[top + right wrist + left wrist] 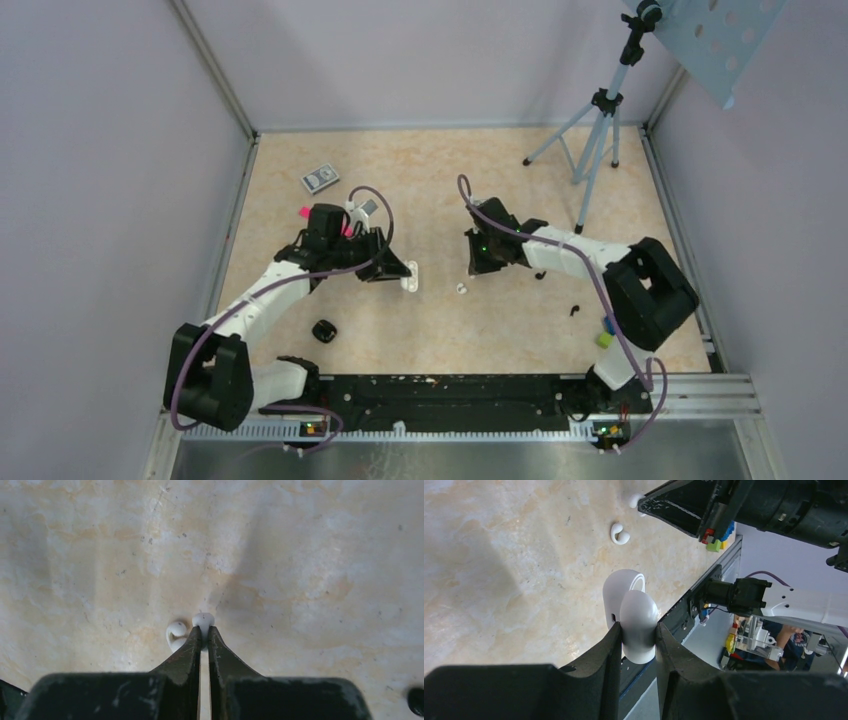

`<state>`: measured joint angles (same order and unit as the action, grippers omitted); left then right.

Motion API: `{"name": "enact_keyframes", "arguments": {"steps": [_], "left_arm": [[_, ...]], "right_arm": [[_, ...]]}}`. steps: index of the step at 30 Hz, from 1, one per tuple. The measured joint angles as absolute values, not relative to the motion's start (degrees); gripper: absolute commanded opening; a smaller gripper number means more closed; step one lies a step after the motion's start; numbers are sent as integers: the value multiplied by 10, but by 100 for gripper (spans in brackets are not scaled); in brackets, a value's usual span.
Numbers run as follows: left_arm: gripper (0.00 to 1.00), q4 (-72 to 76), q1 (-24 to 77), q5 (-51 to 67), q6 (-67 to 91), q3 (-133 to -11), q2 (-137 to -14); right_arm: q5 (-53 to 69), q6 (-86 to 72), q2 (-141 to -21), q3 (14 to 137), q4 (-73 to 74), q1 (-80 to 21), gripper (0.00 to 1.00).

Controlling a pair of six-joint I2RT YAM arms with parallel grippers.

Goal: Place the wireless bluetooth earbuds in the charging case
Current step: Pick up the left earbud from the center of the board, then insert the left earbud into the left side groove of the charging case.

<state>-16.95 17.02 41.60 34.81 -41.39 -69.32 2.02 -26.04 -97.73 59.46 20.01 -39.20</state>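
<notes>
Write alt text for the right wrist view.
The right gripper pinches a white earbud at the tips of its nearly closed jaws. A second white earbud lies just left of it in the frame, on the beige table.

The right gripper [204,633] is pinching a white earbud [203,619] at the very tips of its dark fingers [185,657], which are standing almost together with only a thin slit between them. A second white earbud [175,633] is lying on the mottled beige table [310,555] just left of those tips (whether it is touching the finger is unclear). A small dark thing [416,700] is showing at the lower right corner.
</notes>
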Motion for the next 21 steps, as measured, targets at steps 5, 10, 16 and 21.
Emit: {"name": "enact_keyframes", "arguments": {"steps": [5,10,16,21], "left_arm": [[8,-149,170,461,347,-414,-716],[8,-161,177,483,341,-429,-755],[6,-148,195,517,343,-459,-777],[4,-76,211,495,381,-451,-764]], "right_arm": [[3,-231,-876,568,222,-392,0],[6,-189,-764,562,227,-392,0],[56,-150,-693,562,220,-392,0],[65,-182,-695,564,246,-392,0]]}}
